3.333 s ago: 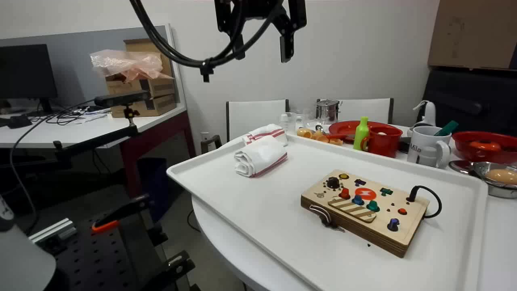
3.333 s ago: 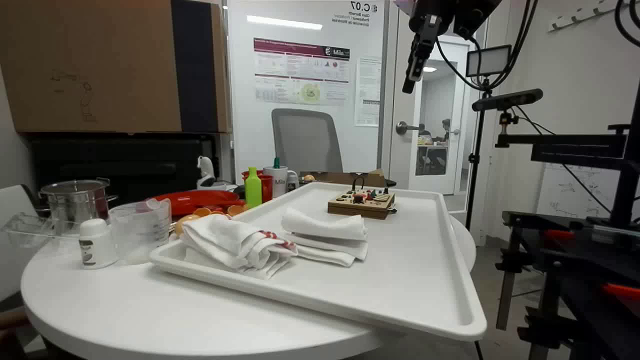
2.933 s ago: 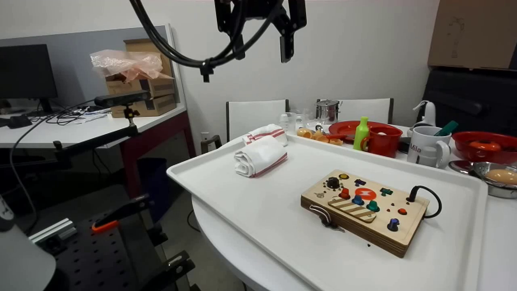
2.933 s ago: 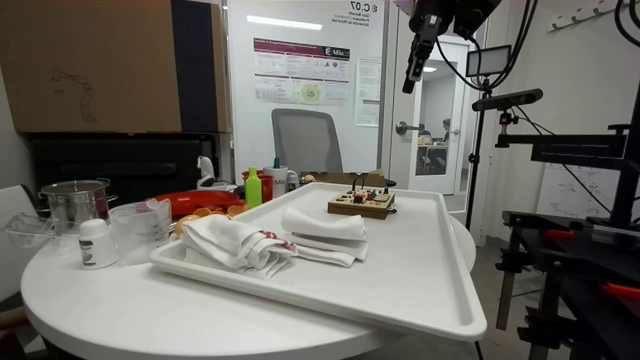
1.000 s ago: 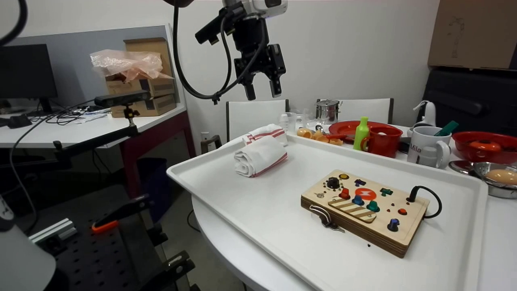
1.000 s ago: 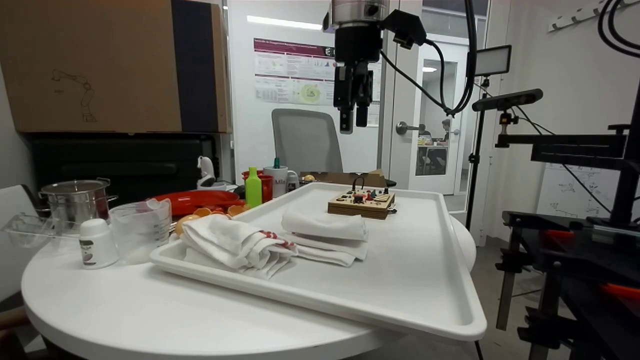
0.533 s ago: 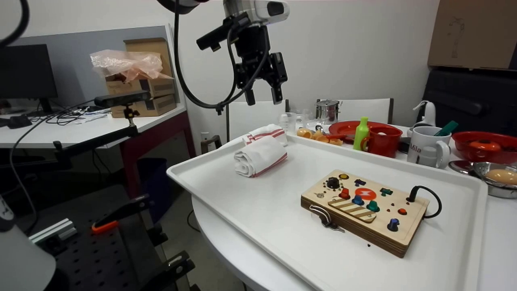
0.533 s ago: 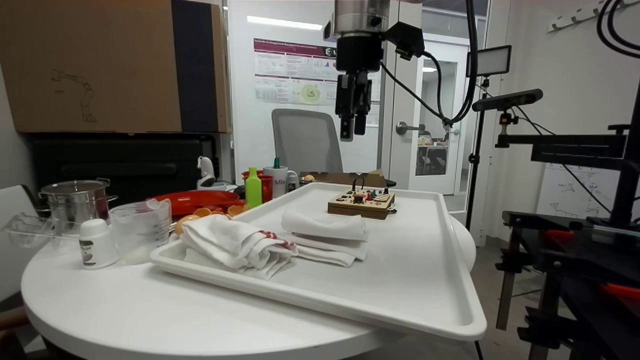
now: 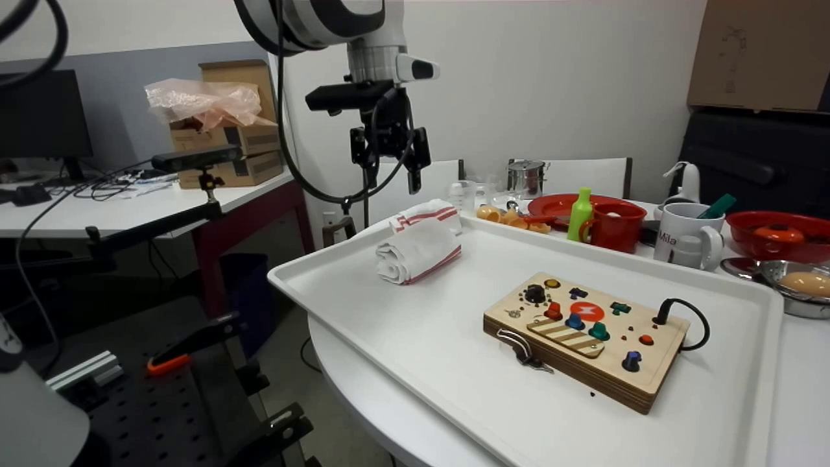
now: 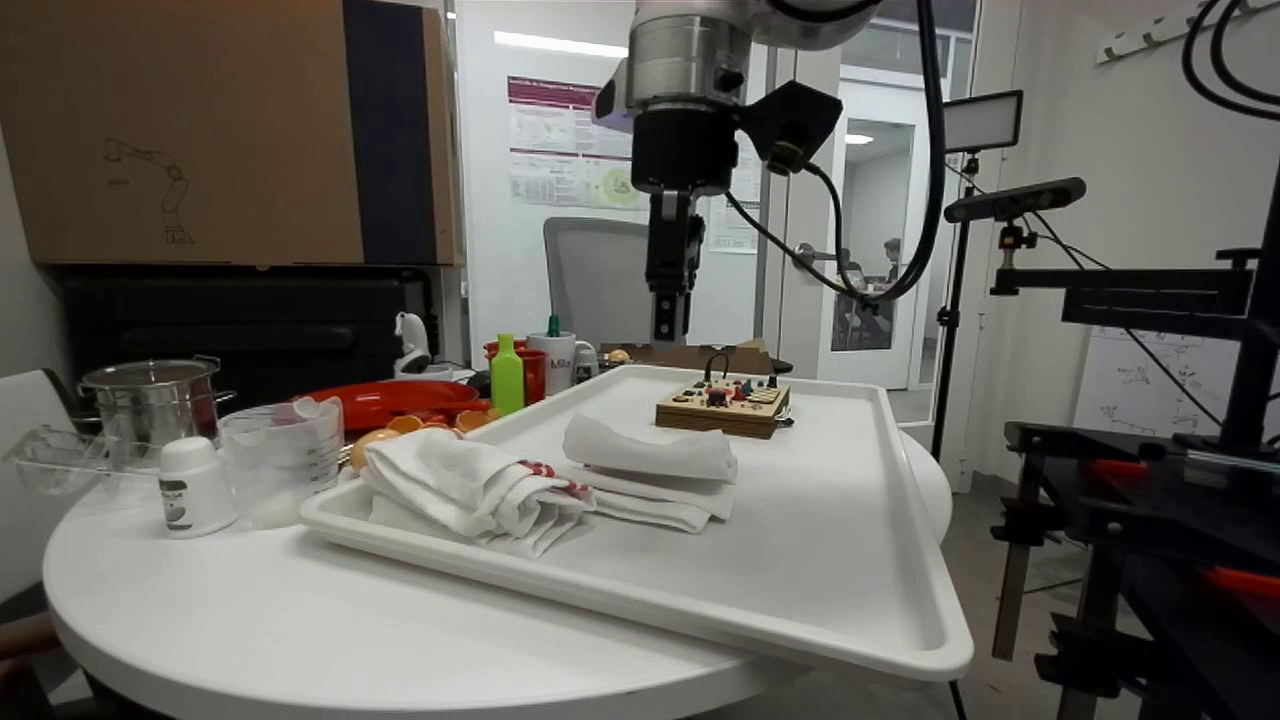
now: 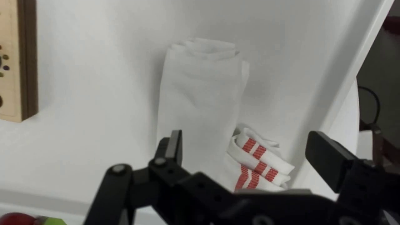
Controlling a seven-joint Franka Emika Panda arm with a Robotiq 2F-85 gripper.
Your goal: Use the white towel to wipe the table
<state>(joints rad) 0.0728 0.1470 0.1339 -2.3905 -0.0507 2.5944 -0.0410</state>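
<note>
Two white towels with red stripes lie side by side on the table [image 9: 402,337], a glossy white rectangular top with a raised rim. The folded towel [image 9: 418,254] is nearer the middle; its layers show in an exterior view [image 10: 650,470]. A crumpled towel [image 10: 470,485] lies against it by the rim, its stripes plain in the wrist view [image 11: 256,159]. My gripper [image 9: 393,184] hangs above the towels in both exterior views, pointing down and apart from them. Its jaws stand wide open with nothing held; the towels show below and between the fingers [image 11: 175,147] in the wrist view.
A wooden board with coloured knobs [image 9: 587,331] and a black cable sits on the table. Along the far rim stand a green bottle [image 9: 580,214], a red mug [image 9: 616,227], a white mug [image 9: 687,237] and a clear measuring cup [image 10: 285,455]. A round white table [image 10: 400,630] is underneath.
My gripper has come down from high up, moved toward the towels and straightened to point downward. It has stayed open. The towels and the wooden board have not moved.
</note>
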